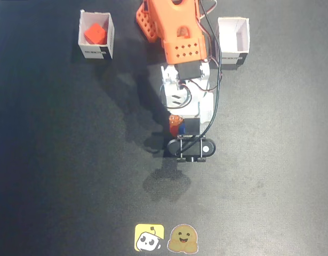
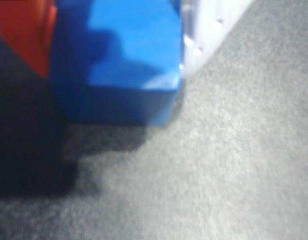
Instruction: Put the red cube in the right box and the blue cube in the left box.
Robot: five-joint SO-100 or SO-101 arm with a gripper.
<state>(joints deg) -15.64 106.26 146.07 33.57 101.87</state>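
The blue cube [image 2: 124,60] fills the upper left of the wrist view, pinched between an orange finger [image 2: 21,30] on its left and a white finger [image 2: 209,25] on its right. In the fixed view only a sliver of the blue cube [image 1: 180,128] shows under my gripper [image 1: 180,126], which is shut on it at the middle of the mat. Whether the cube touches the mat or hangs just above it I cannot tell. The red cube [image 1: 94,33] lies inside the white box [image 1: 84,32] at the top left. Another white box [image 1: 242,36] at the top right holds nothing.
My orange and white arm [image 1: 180,48] reaches down from the top centre, between the two boxes. Two stickers, one yellow [image 1: 149,237] and one brown [image 1: 184,238], lie on the dark mat [image 1: 57,160] near the bottom edge.
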